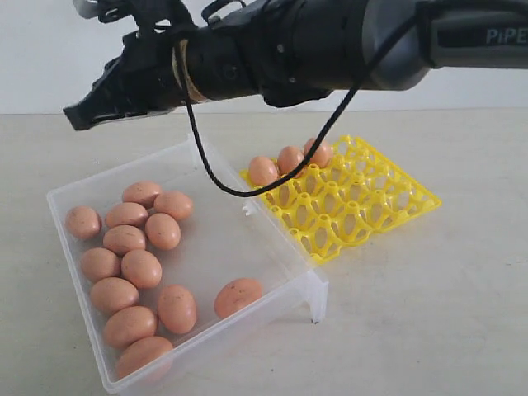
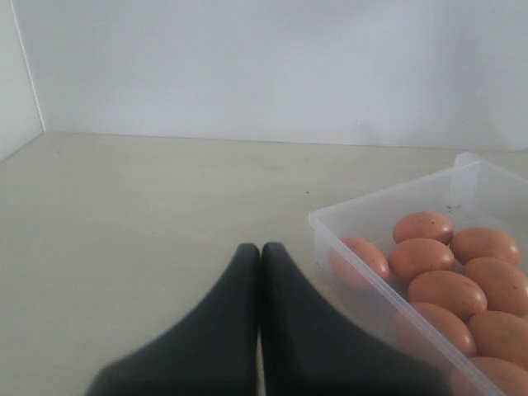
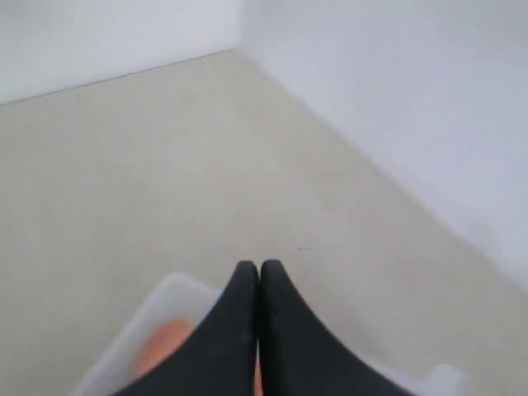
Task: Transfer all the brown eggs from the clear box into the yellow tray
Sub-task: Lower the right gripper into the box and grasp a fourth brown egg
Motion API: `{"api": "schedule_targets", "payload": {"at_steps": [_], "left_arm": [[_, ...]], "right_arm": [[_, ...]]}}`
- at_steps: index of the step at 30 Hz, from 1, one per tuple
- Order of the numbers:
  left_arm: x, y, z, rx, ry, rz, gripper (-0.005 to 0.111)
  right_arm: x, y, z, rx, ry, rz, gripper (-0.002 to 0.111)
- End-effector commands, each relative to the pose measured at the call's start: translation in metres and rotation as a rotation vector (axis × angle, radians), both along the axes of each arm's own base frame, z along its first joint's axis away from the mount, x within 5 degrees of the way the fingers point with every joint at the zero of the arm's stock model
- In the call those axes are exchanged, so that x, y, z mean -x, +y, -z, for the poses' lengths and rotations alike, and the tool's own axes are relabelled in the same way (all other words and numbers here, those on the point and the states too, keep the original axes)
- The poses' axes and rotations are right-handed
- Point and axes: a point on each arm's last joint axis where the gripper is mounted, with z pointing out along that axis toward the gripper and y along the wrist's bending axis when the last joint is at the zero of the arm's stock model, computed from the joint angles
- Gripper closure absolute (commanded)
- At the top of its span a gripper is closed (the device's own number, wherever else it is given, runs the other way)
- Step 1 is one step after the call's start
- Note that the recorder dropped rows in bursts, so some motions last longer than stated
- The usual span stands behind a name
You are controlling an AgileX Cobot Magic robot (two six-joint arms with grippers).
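**A:** Right end effector (image 1: 80,115) hangs above the far-left end of the clear box (image 1: 223,239), tips pressed together, nothing in them. Why there?

**B:** Prob. lining up a pick. It sits over the main cluster of brown eggs (image 1: 141,268), but the jaws must part before any grab. The arm reaches across from the right, well above the yellow tray (image 1: 363,206).

**A:** Tray placement?

**B:** It's on the counter (image 1: 429,313), butted against the box's far-right side, so the carry is short. Its eggs fill cups along the far edge, which likely keeps the nearer cups reachable w/o passing over set eggs.

**A:** Left end effector (image 2: 261,252)?

**B:** Also closed and empty. It's parked over bare counter just beside a box corner, apparently out of the way.

**A:** Count?

**B:** 13 eggs in the box and 3 in the tray, 16 total. There's 1 box and 1 tray w/ 4x4 cups, so approx. 13 cups are open.
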Motion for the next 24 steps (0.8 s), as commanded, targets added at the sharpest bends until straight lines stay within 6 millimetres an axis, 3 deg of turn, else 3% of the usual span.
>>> {"api": "schedule_targets", "payload": {"at_steps": [1,2,4,8,12,15,18,24], "left_arm": [[0.0,0.0,-0.002,0.004,-0.008,0.004,0.111],[0.0,0.0,-0.002,0.004,-0.008,0.004,0.111],[0.0,0.0,-0.002,0.004,-0.008,0.004,0.111],[0.0,0.0,-0.002,0.004,-0.008,0.004,0.111],[0.0,0.0,-0.002,0.004,-0.008,0.004,0.111],[0.0,0.0,-0.002,0.004,-0.008,0.004,0.111],[0.0,0.0,-0.002,0.004,-0.008,0.004,0.111],[0.0,0.0,-0.002,0.004,-0.008,0.004,0.111]], "right_arm": [[0.014,0.004,-0.019,0.351,-0.501,0.279,0.109],[0.018,0.005,-0.019,0.441,-0.554,0.306,0.109],[0.032,0.005,-0.007,0.59,-0.462,0.318,0.109],[0.053,-0.002,0.025,0.67,0.146,0.214,0.109],[0.077,-0.008,0.047,0.763,0.604,0.016,0.109],[0.08,-0.005,0.055,0.778,0.649,-0.015,0.107],[0.077,0.0,0.063,0.753,0.645,-0.014,0.096],[0.074,0.01,0.082,0.707,0.689,0.001,0.051]]}}
